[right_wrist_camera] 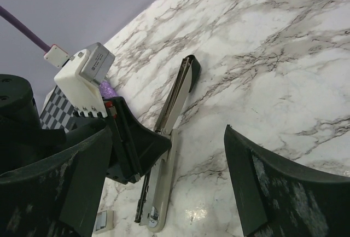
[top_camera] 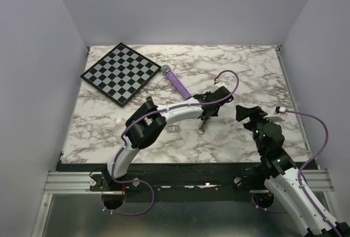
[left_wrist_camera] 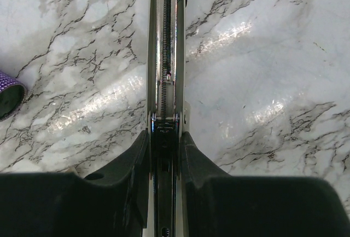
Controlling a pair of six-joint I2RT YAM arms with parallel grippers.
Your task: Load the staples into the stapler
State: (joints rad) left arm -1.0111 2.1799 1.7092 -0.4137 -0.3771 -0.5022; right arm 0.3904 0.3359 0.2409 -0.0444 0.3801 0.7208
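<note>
While the left hand [left_wrist_camera: 165, 139] clamps the slim chrome stapler [left_wrist_camera: 167, 56], the right hand [right_wrist_camera: 167, 155] gapes.

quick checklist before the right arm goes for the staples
1. Stapler opened, feed channel exposed: ok.
2. Left gripper shut on the stapler, steadying it: ok.
3. Right gripper open and empty: ok.
4. Staples in view, lying loose beside the left arm, not yet picked up: ok.
5. Channel free of old staples: cannot tell.
</note>
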